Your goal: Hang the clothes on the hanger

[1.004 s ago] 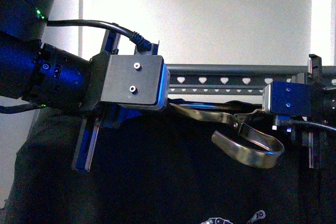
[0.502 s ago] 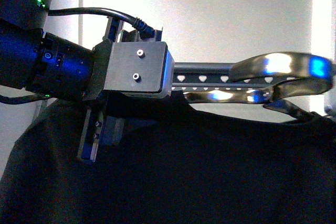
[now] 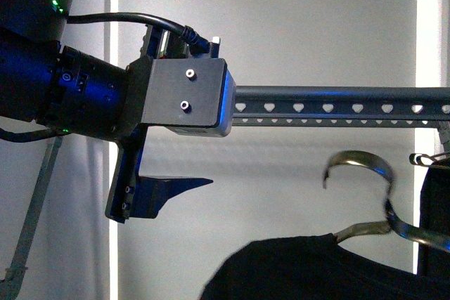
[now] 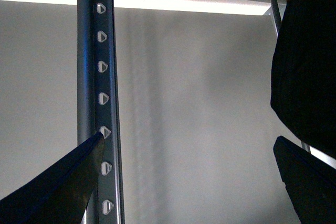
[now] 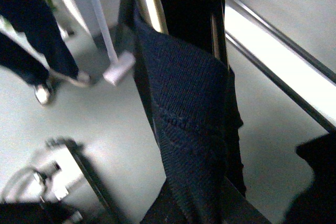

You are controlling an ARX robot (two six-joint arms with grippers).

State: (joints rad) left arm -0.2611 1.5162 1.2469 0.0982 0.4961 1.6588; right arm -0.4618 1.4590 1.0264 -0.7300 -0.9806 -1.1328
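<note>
Black clothes (image 3: 302, 272), bronze hook (image 3: 362, 157), below the hanger (image 3: 337, 107); left gripper (image 4: 189, 145) spread empty, right gripper (image 5: 202, 203) seemingly pinching them.

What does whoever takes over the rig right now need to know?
Left gripper: open, empty, up by the rail.
Right gripper: out of the front view. Its wrist view is blurred, but it looks shut on the clothes.
Hook: below the rail, not on it.
Other garment: far right.
Done: other garment hung, this one not yet.
Left: probably lift the hook over the rail, seat it, release.
</note>
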